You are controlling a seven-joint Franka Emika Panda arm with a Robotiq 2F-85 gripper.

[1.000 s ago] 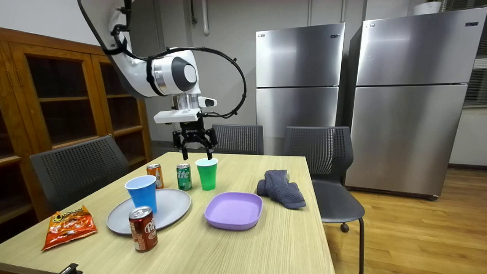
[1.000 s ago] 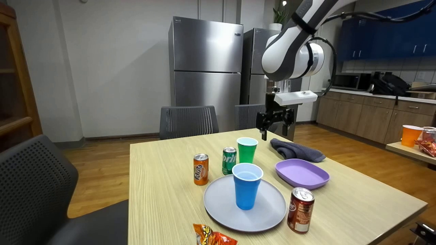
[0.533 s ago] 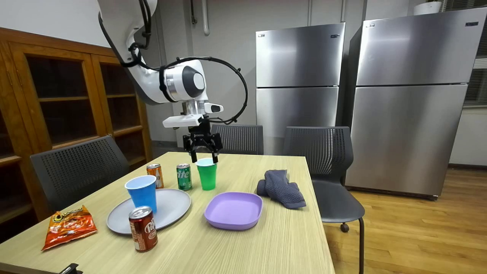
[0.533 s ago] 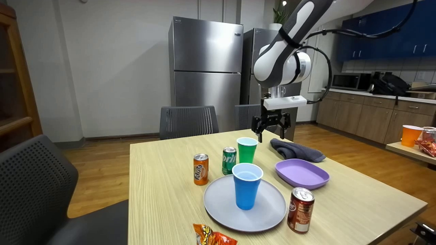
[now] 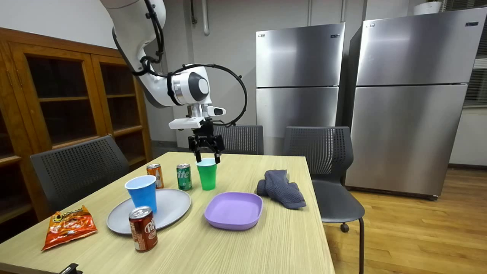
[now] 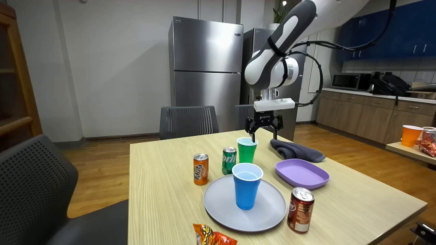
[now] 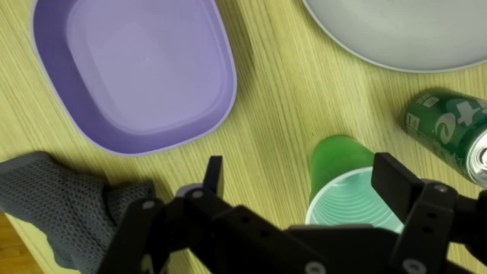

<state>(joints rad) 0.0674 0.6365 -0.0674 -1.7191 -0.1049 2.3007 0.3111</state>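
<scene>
Shifted since the earlier frame: arm (image 5: 190, 85) and gripper (image 6: 264, 137), both lower and closer to the green cup (image 6: 247, 153). Everything on the table (image 5: 281, 243) sits as it did.

Gripper state: fingers (image 7: 393, 182) spread wide, nothing clamped between. Wrist view has one finger cutting across the cup's rim and the other against the wood, short of the purple bowl (image 7: 148, 68). In both exterior views a fingertip overlaps the rim; cannot tell whether it touches or merely lines up.

Progress, judged from how things lie: approach well along, gripper nearer the cup than anything else. Not yet done: any hold on the cup, any lifting. Cup stands upright, its foot on the table.

Neighbours: green can (image 6: 229, 160) upright near the cup, a gap between them in the wrist view. Orange can (image 6: 201, 169) farther off. Blue cup (image 6: 247, 190) upright on the gray plate (image 6: 218, 204); brown-red can (image 5: 143, 230) just beside that plate. Dark towel (image 5: 283, 190) bunched near the bowl. Chip bag (image 5: 70, 226) lying flat, well apart from the gripper.
</scene>
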